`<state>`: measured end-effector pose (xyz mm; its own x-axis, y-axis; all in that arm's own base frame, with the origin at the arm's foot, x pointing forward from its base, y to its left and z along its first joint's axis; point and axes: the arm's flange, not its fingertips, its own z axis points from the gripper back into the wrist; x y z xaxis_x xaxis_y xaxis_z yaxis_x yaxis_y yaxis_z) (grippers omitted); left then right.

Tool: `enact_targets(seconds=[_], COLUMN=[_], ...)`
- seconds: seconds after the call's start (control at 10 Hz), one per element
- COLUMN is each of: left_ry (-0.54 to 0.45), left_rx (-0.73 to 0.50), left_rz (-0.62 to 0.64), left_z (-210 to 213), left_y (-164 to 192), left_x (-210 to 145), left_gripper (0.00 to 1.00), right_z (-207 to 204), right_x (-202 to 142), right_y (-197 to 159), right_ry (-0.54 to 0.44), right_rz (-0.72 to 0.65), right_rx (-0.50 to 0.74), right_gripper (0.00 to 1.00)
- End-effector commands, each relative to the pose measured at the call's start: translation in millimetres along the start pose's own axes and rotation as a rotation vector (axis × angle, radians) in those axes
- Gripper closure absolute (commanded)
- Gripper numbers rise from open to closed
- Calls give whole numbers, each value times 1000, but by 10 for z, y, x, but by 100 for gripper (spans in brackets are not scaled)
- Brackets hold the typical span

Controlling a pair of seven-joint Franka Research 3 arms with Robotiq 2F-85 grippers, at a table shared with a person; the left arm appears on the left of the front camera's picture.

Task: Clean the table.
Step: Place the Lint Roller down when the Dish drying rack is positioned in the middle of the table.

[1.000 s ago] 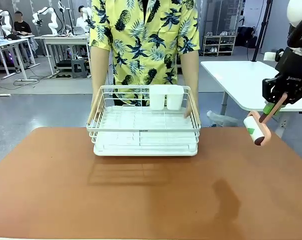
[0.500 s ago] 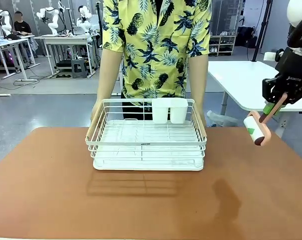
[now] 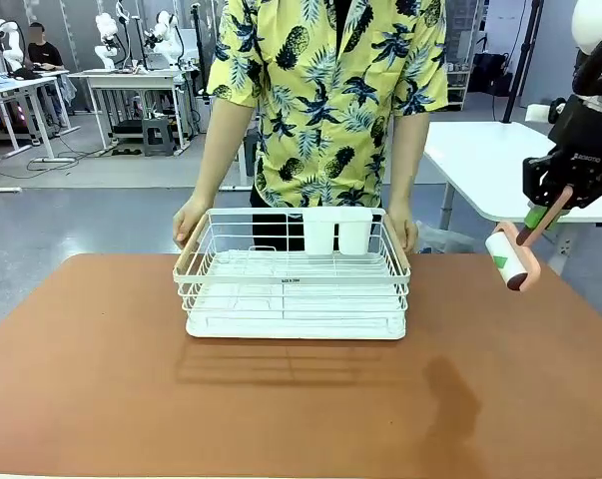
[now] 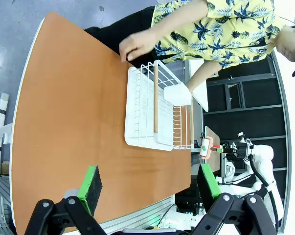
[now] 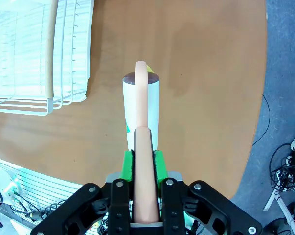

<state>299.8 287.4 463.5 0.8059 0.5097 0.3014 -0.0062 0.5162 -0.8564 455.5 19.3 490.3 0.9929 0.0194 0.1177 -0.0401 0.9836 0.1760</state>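
The right gripper (image 3: 542, 216) is hanging above the table's (image 3: 101, 369) right edge, pinching the pink handle of a lint roller (image 3: 509, 258) between its green pads (image 5: 128, 163); the roller's white drum is pointing down and toward the table's middle, clear of the surface. In the right wrist view the handle is running straight out from the fingers, with the drum lengthwise in line with it and bare brown top beneath it. The left gripper (image 4: 147, 188) is spread wide with nothing between its pads, looking along the table from high over its left end. The table is lying wide before the robot, its long axis running left to right. A white wire rack (image 3: 293, 274) is sitting on the far middle part, and a person's hands (image 3: 191, 222) are gripping its two sides. The bare top is stretching below and to the left of the roller, so the right arm looks far better placed to begin rolling; the rack is likely to block the far middle while it is sitting there.
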Motion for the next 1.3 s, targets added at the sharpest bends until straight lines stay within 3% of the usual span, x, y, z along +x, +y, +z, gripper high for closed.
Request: enact_targets(seconds=[0.0, 1.0, 1.1, 1.2], left_ry=[-2, -2, -2, -2], left_rx=[-11, -11, -11, -11], left_rz=[-4, -4, -4, -4], left_z=[24, 24, 24, 24], left_y=[4, 4, 4, 4], left_x=[-8, -8, -8, -8], left_gripper=[0, 0, 0, 0], right_z=[36, -1, 93, 117], right_x=[27, 1, 115, 238], right_y=[18, -1, 13, 14], right_ry=[5, 0, -18, -81], right_rz=[2, 0, -104, -362], right_rx=[1, 0, 4, 8], right_gripper=[79, 79, 79, 79])
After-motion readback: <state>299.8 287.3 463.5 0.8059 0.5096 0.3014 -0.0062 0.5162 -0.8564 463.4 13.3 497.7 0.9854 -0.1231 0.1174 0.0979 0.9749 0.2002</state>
